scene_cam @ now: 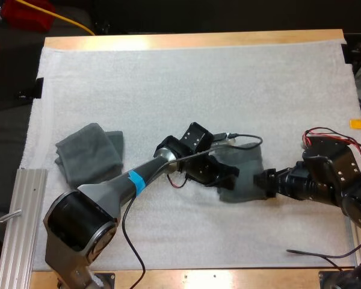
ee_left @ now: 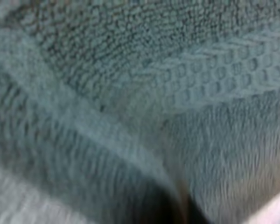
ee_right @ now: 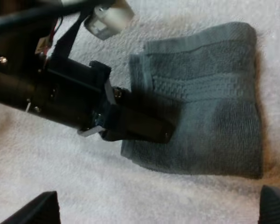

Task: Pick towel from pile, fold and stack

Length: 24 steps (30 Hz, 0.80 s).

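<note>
Nearest, at the right side, the right gripper [scene_cam: 266,183] is raised well above the mat [scene_cam: 168,78], with its tip seen from above just beside the right edge of the folded towel [scene_cam: 243,171]. In the right wrist view its two fingertips [ee_right: 42,207] stand wide apart with only mat between them. It holds nothing, and the towel lies straight ahead of it.

The left gripper [scene_cam: 224,174] reaches in from the opposite side and is down on the towel's left edge. The left wrist view is pressed close to the pile and the woven band. This gripper is clamped on the cloth.

The controlling relation is that the towel lies between the two grippers, with one at each side edge. The right one is raised, and the left one is in contact with it. The towel looks nearly square, so no long axis is certain. The woven band runs from one gripper side to the other.

The right wrist view shows most of the outline and the layered left edge, which the high view partly hides under the left arm. The high view alone shows the second towel [scene_cam: 89,153], folded and well apart to the left. Judged as the next step, the folded towel must travel left to be stacked.
</note>
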{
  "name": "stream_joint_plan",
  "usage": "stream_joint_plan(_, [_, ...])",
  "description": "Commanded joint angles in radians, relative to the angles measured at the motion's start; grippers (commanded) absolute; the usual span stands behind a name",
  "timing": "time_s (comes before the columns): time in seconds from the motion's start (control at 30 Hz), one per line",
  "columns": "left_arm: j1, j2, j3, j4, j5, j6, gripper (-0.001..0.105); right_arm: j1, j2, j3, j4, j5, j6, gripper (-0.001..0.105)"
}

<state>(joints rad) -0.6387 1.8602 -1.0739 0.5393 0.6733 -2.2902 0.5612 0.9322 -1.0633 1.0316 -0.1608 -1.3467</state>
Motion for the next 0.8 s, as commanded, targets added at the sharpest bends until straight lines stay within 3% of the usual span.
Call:
stream_joint_plan(0.0, [-0.002, -0.023, -0.006, 0.029, -0.005, 0.032, 0.0, 0.001, -0.011, -0.004, -0.005, -0.033, -0.011, 0.081])
stream_joint_plan(0.57, [0.179, -0.165, -0.006, 0.237, -0.026, 0.286, 0.0, 0.001, -0.011, -0.004, -0.129, -0.214, 0.0, 0.081])
stream_joint_plan(0.77, [0.226, -0.196, -0.006, 0.303, -0.056, 0.356, 0.0, 0.001, -0.011, -0.004, -0.155, -0.219, 0.006, 0.081])
